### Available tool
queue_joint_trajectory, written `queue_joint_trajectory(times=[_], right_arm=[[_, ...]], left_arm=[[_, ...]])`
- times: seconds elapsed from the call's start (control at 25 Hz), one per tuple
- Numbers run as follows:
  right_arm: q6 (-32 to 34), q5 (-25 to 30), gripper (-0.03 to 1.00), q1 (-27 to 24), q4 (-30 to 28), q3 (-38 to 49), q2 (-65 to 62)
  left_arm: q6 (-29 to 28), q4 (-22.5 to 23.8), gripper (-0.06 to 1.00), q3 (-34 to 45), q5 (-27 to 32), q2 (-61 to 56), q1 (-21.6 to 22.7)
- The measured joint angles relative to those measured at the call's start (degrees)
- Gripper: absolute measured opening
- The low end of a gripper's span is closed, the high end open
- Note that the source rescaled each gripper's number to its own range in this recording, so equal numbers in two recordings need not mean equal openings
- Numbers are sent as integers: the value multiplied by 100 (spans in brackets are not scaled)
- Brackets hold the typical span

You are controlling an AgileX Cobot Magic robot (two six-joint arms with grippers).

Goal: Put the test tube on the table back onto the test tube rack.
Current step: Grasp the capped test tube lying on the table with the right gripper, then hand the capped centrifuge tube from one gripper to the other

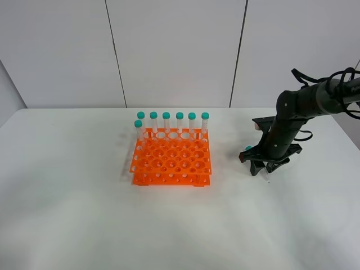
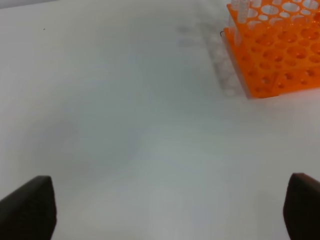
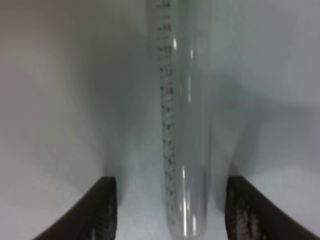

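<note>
Ext high: grasp step in hand, R gripper point(image 1: 269, 167) is down on the table point(image 1: 84, 214) well right of the test tube rack point(image 1: 171, 160), over the test tube point(image 1: 248, 149), its teal cap and clear lower end showing. L wrist: L gripper point(image 2: 165, 215) jaws spread wide, nothing btwn them, rack off to one side. R wrist: tube lies flat btwn the fingers point(image 3: 102, 210), jaws part-open w/ a gap each side, not touching it; next they'd need to close on it, lift, tip it upright and find a free hole
</note>
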Motion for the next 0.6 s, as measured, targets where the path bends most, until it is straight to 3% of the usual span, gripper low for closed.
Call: queue_joint_trajectory(times=[0.28,0.36,0.48,0.6], right_arm=[[38,74,42,0,-23,-52,61],[38,82,32,0,-63,-57,68],[38,90,3,0,-63,-63,79],[38,92,1,0,-57,-63,86]], left_arm=[[0,0,100,0,0,0,0],[0,0,100,0,0,0,0],[0,0,100,0,0,0,0],[0,0,100,0,0,0,0]])
